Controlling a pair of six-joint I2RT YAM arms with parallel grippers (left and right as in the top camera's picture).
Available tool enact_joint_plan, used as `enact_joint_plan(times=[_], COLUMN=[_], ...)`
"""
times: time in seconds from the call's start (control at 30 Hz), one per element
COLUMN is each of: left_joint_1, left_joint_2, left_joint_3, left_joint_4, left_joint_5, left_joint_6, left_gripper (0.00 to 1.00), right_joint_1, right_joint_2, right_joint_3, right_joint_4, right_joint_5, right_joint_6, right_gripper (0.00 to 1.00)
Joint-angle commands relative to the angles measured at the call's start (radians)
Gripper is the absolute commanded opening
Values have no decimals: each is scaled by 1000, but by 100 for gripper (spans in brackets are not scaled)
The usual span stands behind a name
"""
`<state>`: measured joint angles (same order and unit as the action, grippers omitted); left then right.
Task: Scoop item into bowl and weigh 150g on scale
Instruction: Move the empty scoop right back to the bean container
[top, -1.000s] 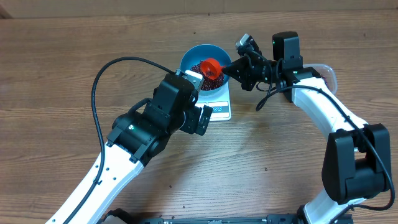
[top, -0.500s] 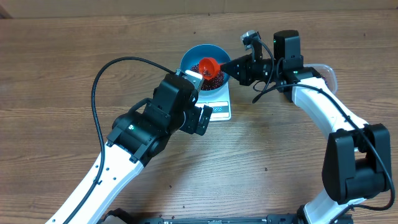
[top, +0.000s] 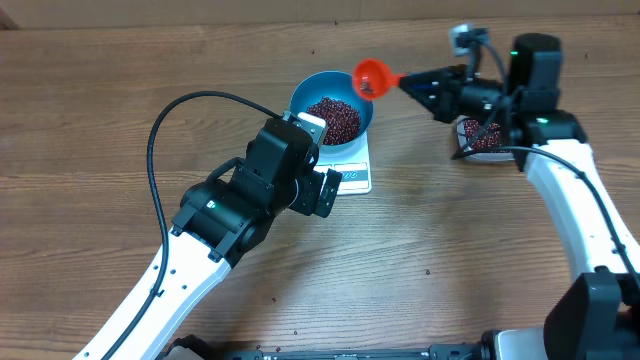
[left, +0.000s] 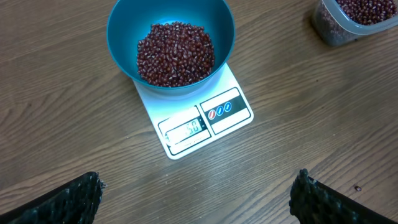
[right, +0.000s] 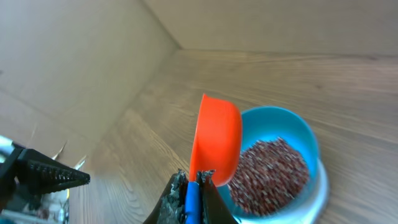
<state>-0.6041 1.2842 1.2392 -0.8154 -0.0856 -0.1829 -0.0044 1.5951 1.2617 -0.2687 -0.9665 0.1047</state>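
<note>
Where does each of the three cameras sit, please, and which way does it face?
Overhead: fixed above the table, looking straight down; both arms show, the right claw holding the scoop.
Left wrist: on the left arm, looking down at the bowl of beans on the scale; the open left claw, its fingers at the bottom corners.
Right wrist: on the right arm, looking along its shut claw past the scoop to the bowl.
Shared: all three show the bowl and beans.
</note>
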Motion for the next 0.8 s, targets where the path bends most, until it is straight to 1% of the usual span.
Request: enact_joint_plan(times=[0.0, 0.27, 0.47, 0.53, 0.77], left_joint_1=[2, 2, 2, 2, 2], left_joint_2=[5, 5, 5, 5, 5], left_joint_3=[2, 2, 2, 2, 2], left_joint_4=[3, 3, 3, 3, 3], left_joint_5=[8, 8, 8, 8, 8], left_joint_6=[3, 3, 3, 3, 3], left_gripper=[100, 100, 100, 100, 100], right_joint_1=[-96, -299, -402, -429, -426], right_joint_2=[-48, -66, -67, -75, -103], right_joint_3=[3, 3, 3, 3, 3], right_joint_4=[-39, -168, -261, -298, -380], right_joint_5=[-7, -3, 5, 63, 353], right_joint_6=[3, -1, -86, -139, -303], right_gripper=[4, 4, 4, 4, 4])
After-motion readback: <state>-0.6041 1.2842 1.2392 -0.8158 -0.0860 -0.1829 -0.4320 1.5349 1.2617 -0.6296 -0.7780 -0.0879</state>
